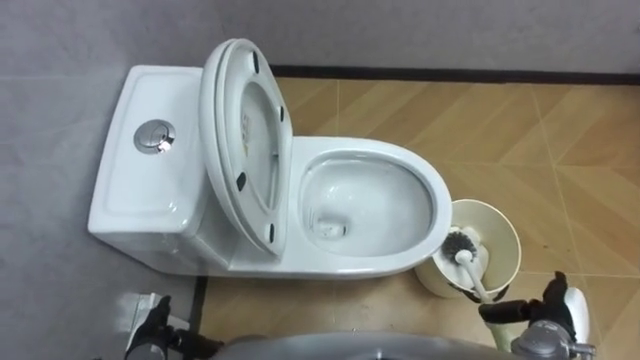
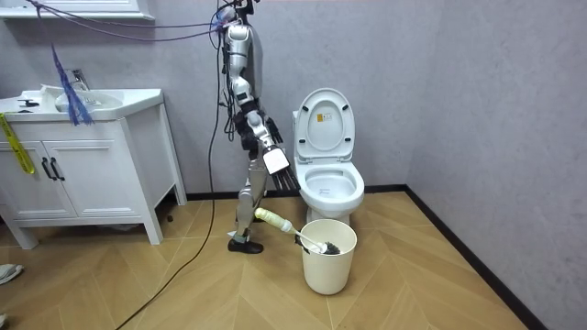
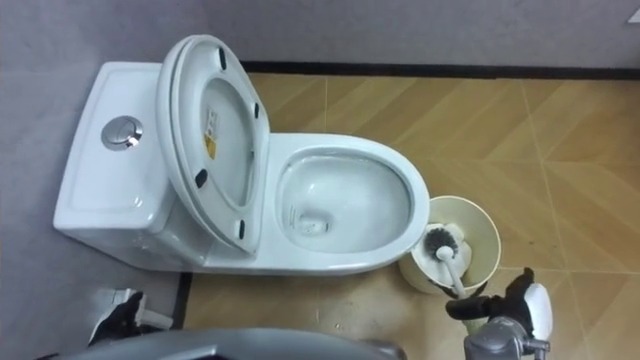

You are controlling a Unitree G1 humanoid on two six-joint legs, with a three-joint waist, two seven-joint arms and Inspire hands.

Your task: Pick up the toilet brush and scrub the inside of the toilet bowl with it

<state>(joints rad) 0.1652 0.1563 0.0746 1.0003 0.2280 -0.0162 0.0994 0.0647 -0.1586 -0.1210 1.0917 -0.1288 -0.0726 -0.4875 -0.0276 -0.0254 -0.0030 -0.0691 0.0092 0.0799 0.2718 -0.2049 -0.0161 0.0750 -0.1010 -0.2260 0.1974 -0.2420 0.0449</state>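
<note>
Right hand (image 1: 548, 318) over brush (image 1: 470, 266), its bristles in bucket (image 1: 506, 232) beside toilet (image 1: 400, 165)

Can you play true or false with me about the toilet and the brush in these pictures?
1. The toilet lid is standing up. True.
2. The brush is down inside the toilet. False: its bristly head sits in the cream bucket beside the bowl.
3. There is a round silver flush button on top of the tank. True.
4. The bucket has tipped over. False: it stands upright on the wooden floor.
</note>
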